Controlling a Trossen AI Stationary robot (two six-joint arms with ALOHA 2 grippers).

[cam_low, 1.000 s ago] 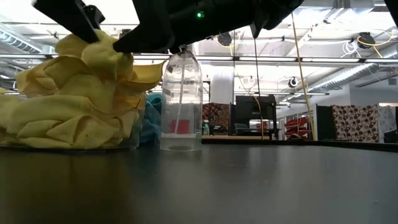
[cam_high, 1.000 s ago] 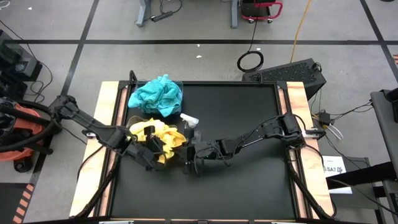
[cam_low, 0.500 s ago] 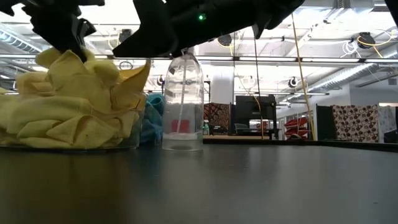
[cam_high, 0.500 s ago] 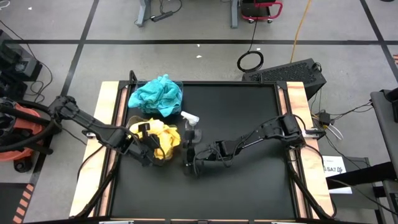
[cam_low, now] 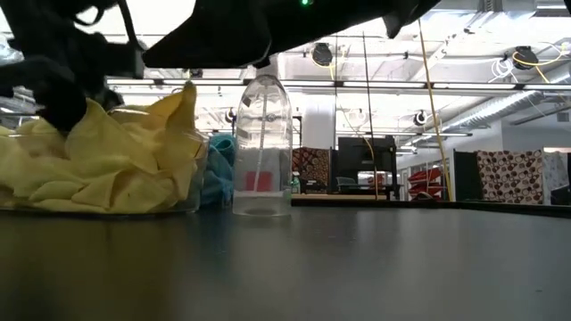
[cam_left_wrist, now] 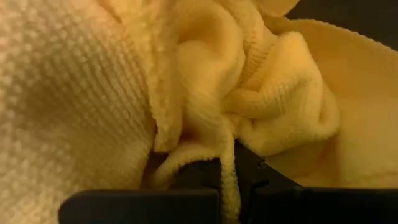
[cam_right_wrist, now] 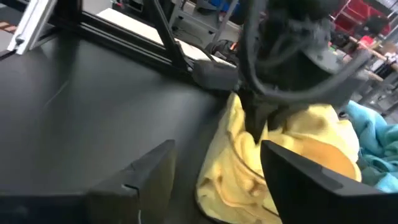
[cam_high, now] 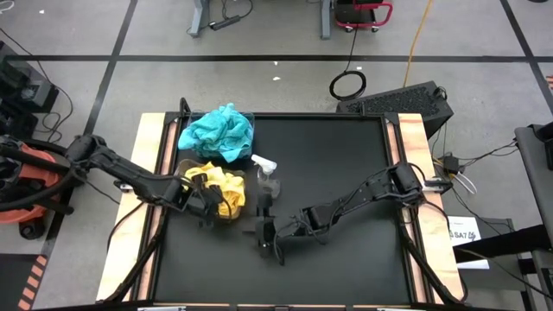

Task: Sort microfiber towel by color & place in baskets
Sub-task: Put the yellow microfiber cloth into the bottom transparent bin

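Left end effector (cam_high: pixel 206 197) now sits low on the heap of bright yellow fuzzy microfiber towels (cam_high: pixel 223 190), its fingers clamped together on a yellow fold; the left wrist view shows the cloth pinched between them. A second ago it was higher and half open, with the heap peaked taller in the low view; the pile has since settled flatter inside its clear rounded plastic tub (cam_low: pixel 192 183). Right end effector (cam_high: pixel 270 238) has drawn back from beside the small clear spray bottle (cam_high: pixel 265 178) toward the near middle of the black desk (cam_high: pixel 346 164); its fingers stand apart and hold nothing, where a second ago they were shut. Judgement: yellows are all but binned, left arm tucking or re-gripping a stray fold; right arm free. Teal-blue fuzzy towels (cam_high: pixel 219 130) lie bunched at the far left corner, just behind the yellow heap; their tub is hidden beneath them. Yellow tub's rim barely reads from above. In the low view dark arm bulk covers the left end effector, and teal shows only as a sliver.
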